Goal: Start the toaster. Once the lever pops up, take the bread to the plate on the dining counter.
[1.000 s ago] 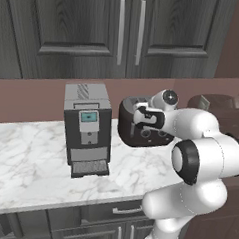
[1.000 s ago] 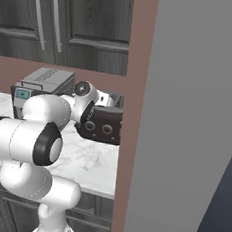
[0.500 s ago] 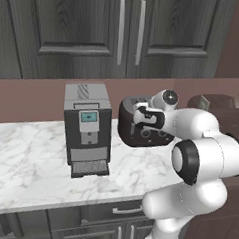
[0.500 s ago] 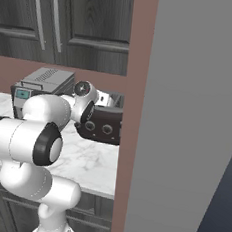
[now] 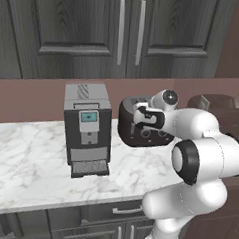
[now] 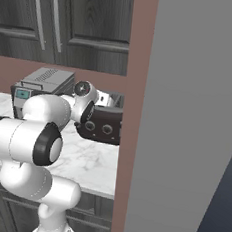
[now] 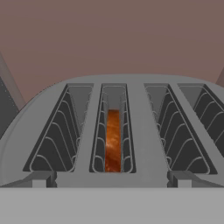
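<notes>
The dark toaster (image 5: 127, 128) stands on the marble worktop against the back wall, its two knobs facing forward (image 6: 104, 128). My gripper (image 5: 138, 117) hovers at the toaster's upper front, looking down along its top. In the hand view the toaster (image 7: 140, 131) shows several wire-lined slots. The bread (image 7: 113, 140), orange-brown, sits deep in the second slot from the left. The jaws stand open with nothing between them. The plate and the dining counter are out of view.
A boxy grey coffee machine (image 5: 87, 127) stands just left of the toaster on the worktop (image 5: 29, 151). Dark upper cabinets (image 5: 122, 31) hang above. A tall grey panel (image 6: 188, 120) closes off the right side. A dark brown object (image 5: 217, 105) sits behind my arm.
</notes>
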